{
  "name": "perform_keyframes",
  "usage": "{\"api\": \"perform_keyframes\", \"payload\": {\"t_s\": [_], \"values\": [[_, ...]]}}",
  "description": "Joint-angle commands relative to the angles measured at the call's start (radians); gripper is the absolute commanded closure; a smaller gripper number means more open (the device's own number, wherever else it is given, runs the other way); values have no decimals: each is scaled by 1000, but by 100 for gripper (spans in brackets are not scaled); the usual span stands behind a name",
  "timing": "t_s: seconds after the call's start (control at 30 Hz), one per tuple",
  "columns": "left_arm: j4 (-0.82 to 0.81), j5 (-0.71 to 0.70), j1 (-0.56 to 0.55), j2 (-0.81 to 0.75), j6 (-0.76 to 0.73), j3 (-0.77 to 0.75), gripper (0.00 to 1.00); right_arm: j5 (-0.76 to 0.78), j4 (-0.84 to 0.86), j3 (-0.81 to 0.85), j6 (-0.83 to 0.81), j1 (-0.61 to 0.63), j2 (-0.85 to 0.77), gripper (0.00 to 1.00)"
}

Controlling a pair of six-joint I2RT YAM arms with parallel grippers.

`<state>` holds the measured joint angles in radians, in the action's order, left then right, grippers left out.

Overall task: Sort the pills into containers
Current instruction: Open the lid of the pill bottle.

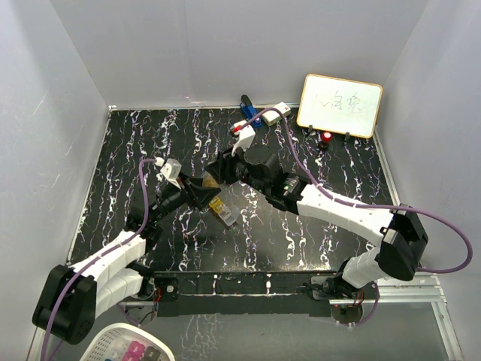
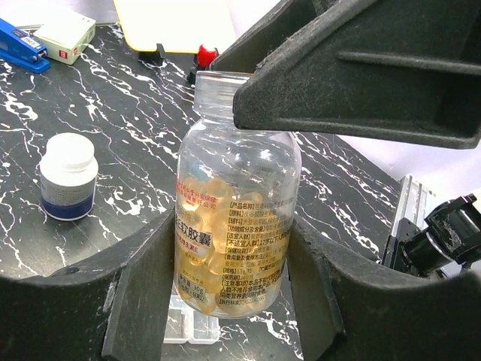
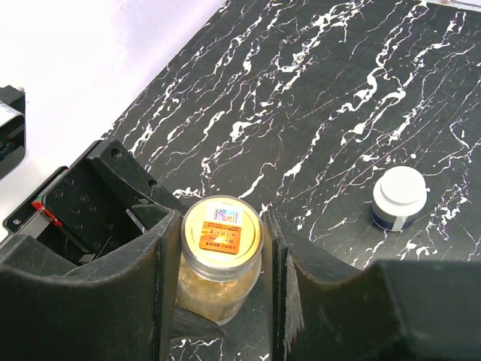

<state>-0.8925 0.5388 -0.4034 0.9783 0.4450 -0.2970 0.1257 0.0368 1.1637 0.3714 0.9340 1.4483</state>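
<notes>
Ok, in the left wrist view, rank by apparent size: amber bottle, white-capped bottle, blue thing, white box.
1. Amber bottle, nearest the camera.
2. White-capped bottle.
3. White box and blue thing: about alike, far off, blue one cut by the edge.

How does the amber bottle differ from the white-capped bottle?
The amber bottle is clear, showing golden capsules; the white-capped bottle is opaque. The amber bottle's top bears an orange label; the white-capped bottle's cap is plain. The left gripper clamps the amber bottle; the white-capped bottle stands free. Both stand upright.
</notes>
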Motion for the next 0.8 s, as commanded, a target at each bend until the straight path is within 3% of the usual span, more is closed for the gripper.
{"api": "perform_keyframes", "payload": {"t_s": [0.0, 0.27, 0.4, 0.6, 0.77], "values": [[-74, 25, -7, -10, 1, -6, 100, -6, 58, 54, 0, 5, -5, 79], [-176, 128, -6, 11, 47, -17, 100, -54, 45, 31, -62, 3, -61, 99], [-316, 257, -6, 47, 125, -23, 100, -162, 51, -2, -100, -4, -121, 100], [-651, 396, -6, 120, 328, -29, 100, -295, 72, -53, -136, -26, -199, 100], [-889, 468, -6, 184, 495, -62, 100, -545, 140, -92, -105, -102, -232, 100]]}}
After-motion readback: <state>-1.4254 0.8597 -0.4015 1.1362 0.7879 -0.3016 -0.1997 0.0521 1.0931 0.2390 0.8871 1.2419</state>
